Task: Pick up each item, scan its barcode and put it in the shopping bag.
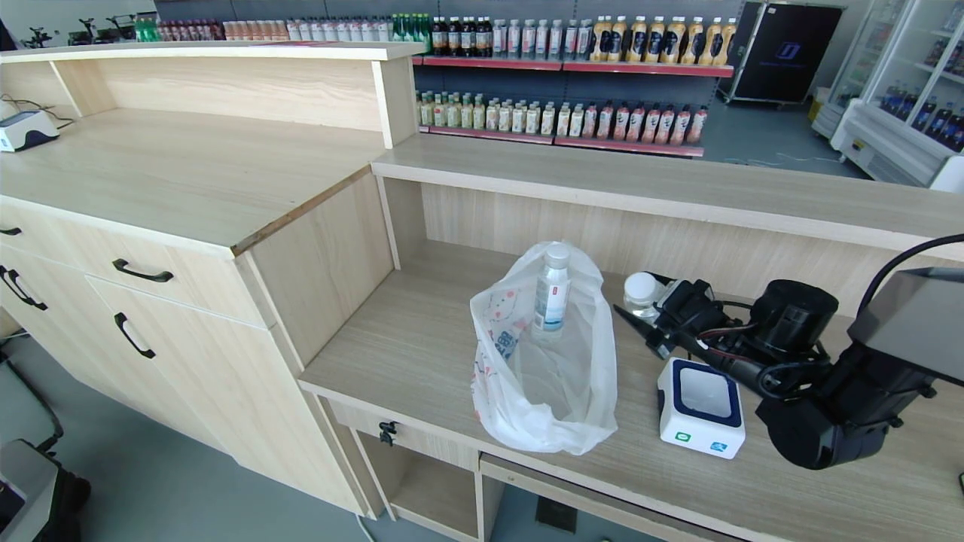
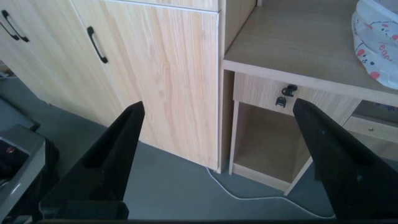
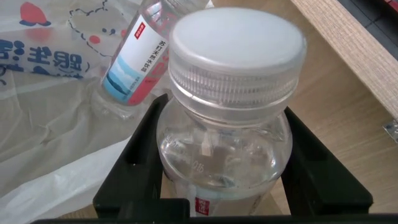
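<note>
The left gripper (image 2: 217,107) is held up in front of the cabinet doors, over the floor, fingers (image 2: 118,155) spread wide and empty. On the raised counter at far left sits one small white device (image 1: 22,129). On the lower counter (image 1: 407,354) stands one white shopping bag (image 1: 527,406), mouth open. There are two bottles. One is a slim clear water bottle (image 1: 552,290) with a white cap, standing inside the bag. The other is a clear bottle (image 1: 642,292) with a wide white cap. It is just right of the bag, clamped between the right gripper's (image 1: 646,309) two black fingers (image 3: 134,155). Whether it rests on the counter I cannot tell. One white barcode scanner (image 1: 700,406) lies near the counter's front edge, right of the bag.
</note>
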